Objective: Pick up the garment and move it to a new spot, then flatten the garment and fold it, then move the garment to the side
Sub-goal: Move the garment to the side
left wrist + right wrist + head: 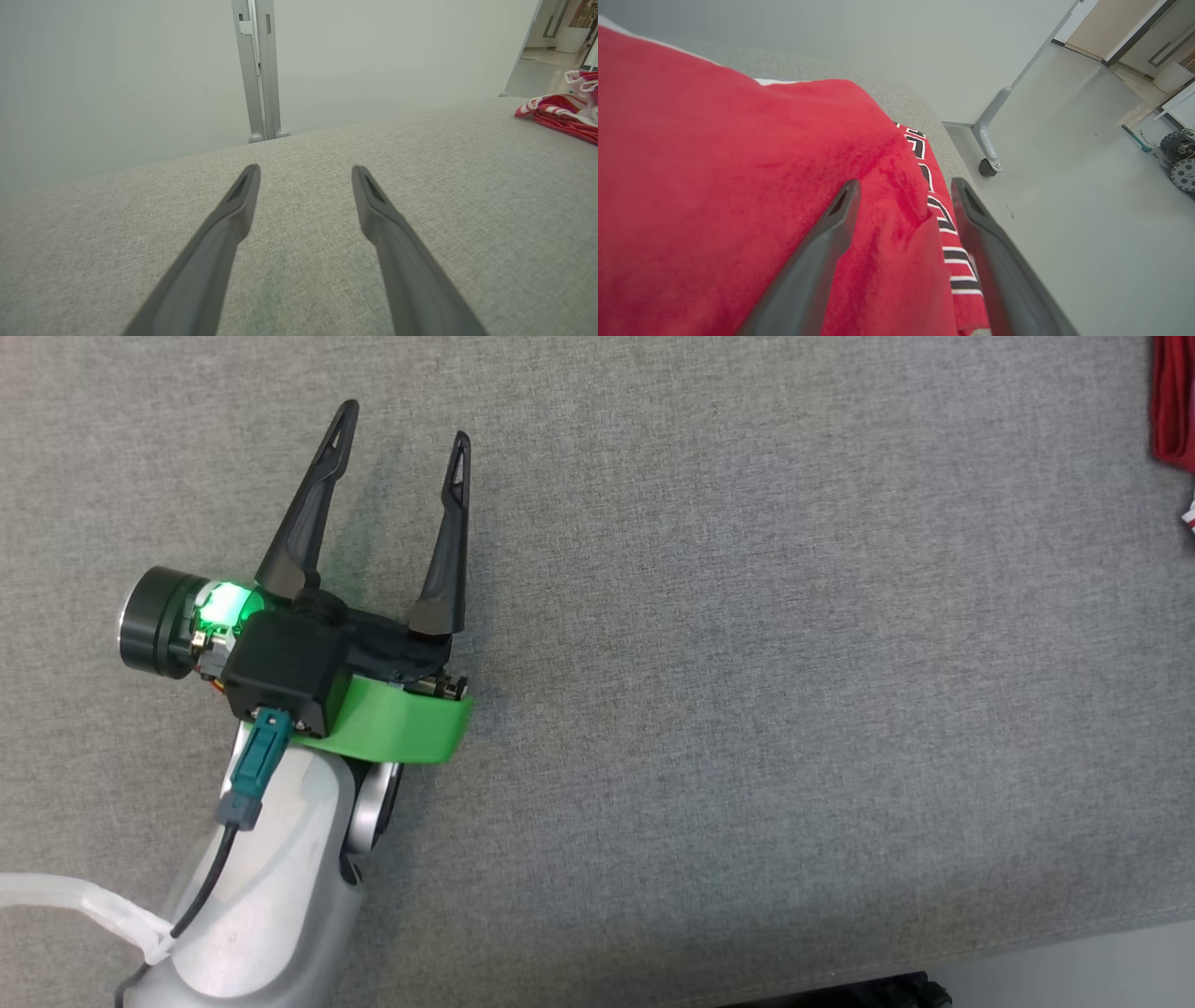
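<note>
1. Garment [714,186]: red fleecy cloth with a band of black-and-white lettering along one hem and some white trim. It lies bunched on the table, at the table's edge on the robot's right. The lettered hem runs close along that edge.
2. Right gripper [904,184]: two dark fingers spread apart and poised over the garment at that same table edge. Red cloth and the lettered band show in the gap between them. No fold is seen pinched, and whether the tips touch the cloth cannot be told.
3. Table [794,663]: flat top covered in grey woven fabric, bare apart from the garment.
4. Left gripper [403,422]: fingers spread wide, nothing between them. It is held low over the table's bare fabric on the robot's left, well apart from the garment, with a green light glowing at its wrist.
5. Panel foot [987,140]: pale grey, angled, ending in a dark caster, beyond the edge where the garment lies.
6. Floor [1087,210]: pale grey, beside the table on the garment's side.
7. Upright post [259,70]: grey double post beyond the table's far edge, against plain pale panels.
</note>
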### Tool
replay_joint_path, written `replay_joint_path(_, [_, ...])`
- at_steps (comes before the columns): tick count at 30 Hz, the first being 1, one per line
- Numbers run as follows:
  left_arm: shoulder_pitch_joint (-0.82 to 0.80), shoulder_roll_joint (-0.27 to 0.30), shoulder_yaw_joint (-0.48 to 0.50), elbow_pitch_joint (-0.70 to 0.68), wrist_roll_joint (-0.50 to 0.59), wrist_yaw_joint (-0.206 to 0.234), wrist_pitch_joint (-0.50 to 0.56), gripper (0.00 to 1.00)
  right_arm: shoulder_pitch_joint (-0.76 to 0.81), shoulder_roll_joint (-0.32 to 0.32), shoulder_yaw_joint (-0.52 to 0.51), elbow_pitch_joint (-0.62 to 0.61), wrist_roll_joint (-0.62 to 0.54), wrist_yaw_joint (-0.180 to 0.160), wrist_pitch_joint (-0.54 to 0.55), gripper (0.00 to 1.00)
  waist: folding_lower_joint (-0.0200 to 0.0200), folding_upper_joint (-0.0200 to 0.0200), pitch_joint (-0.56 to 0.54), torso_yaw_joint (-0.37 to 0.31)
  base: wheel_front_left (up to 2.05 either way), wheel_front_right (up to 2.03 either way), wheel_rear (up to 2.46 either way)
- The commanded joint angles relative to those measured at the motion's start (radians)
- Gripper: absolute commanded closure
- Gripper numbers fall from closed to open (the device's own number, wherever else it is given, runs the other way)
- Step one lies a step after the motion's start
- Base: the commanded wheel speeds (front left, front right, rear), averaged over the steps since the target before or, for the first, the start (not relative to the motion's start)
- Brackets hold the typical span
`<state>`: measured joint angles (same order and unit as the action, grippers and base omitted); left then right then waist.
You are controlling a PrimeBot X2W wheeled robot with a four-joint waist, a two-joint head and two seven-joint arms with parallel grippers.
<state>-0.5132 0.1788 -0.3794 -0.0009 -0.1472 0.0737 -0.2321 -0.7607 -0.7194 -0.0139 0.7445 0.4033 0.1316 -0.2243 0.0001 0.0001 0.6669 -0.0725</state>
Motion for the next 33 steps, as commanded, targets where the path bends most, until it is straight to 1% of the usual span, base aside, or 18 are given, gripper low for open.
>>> replay_joint_path(1, [0.001, 0.005, 0.003, 0.006, -0.001, 0.003, -0.006, 0.00, 0.023, 0.026, -0.029, 0.010, -0.008, -0.002, -0.019, 0.00, -0.0001, -0.0001, -0.028, -0.010, 0.00, 0.00, 0.00])
replay_joint_path(3, [0.019, 0.007, 0.005, 0.016, -0.008, 0.007, -0.009, 0.00, 0.056, 0.071, -0.064, -0.009, -0.020, -0.002, -0.035, 0.00, -0.0001, -0.0001, -0.056, -0.019, 0.00, 0.00, 0.00])
replay_joint_path(5, [0.040, 0.012, 0.010, 0.028, -0.013, 0.013, -0.010, 0.00, 0.099, 0.115, -0.099, -0.055, -0.028, -0.002, -0.041, 0.00, -0.0001, -0.0001, -0.089, -0.031, 0.00, 0.00, 0.00])
replay_joint_path(7, [0.063, 0.015, 0.016, 0.034, -0.018, 0.019, -0.014, 0.00, 0.154, 0.163, -0.143, -0.142, -0.038, -0.002, -0.041, 0.00, -0.0001, -0.0001, -0.125, -0.043, 0.00, 0.00, 0.00])
replay_joint_path(8, [0.078, 0.018, 0.020, 0.039, -0.024, 0.026, -0.014, 0.00, 0.197, 0.198, -0.164, -0.192, -0.043, -0.002, -0.040, 0.00, -0.0001, -0.0001, -0.147, -0.049, 0.00, 0.00, 0.00])
replay_joint_path(12, [0.138, 0.027, 0.037, 0.053, -0.043, 0.041, -0.012, 0.00, 0.342, 0.311, -0.209, -0.386, -0.072, -0.002, -0.041, 0.00, -0.0001, -0.0001, -0.220, -0.064, 0.00, 0.00, 0.00])
replay_joint_path(15, [0.181, 0.029, 0.047, 0.056, -0.058, 0.059, -0.009, 0.00, 0.444, 0.386, -0.211, -0.501, -0.090, -0.002, -0.041, 0.00, -0.0001, -0.0001, -0.265, -0.066, 0.00, 0.00, 0.00])
replay_joint_path(20, [0.256, 0.024, 0.065, 0.070, -0.084, 0.082, -0.008, 0.00, 0.582, 0.483, -0.153, -0.632, -0.115, -0.002, -0.035, 0.00, -0.0001, -0.0001, -0.347, -0.052, 0.00, 0.00, 0.00])
replay_joint_path(25, [0.323, 0.018, 0.078, 0.085, -0.111, 0.105, -0.009, 0.00, 0.666, 0.541, -0.089, -0.726, -0.133, -0.002, 0.001, 0.00, -0.0001, -0.0001, -0.411, -0.022, 0.00, 0.00, 0.00])
replay_joint_path(29, [0.370, 0.009, 0.086, 0.103, -0.133, 0.115, -0.014, 0.00, 0.719, 0.578, -0.057, -0.786, -0.135, -0.002, 0.032, 0.00, -0.0001, -0.0001, -0.464, 0.021, 0.00, 0.00, 0.00])
replay_joint_path(33, [0.412, 0.009, 0.094, 0.126, -0.144, 0.121, -0.017, 0.00, 0.763, 0.592, -0.041, -0.816, -0.150, -0.002, 0.064, 0.00, -0.0001, -0.0001, -0.514, 0.057, 0.00, 0.00, 0.00])
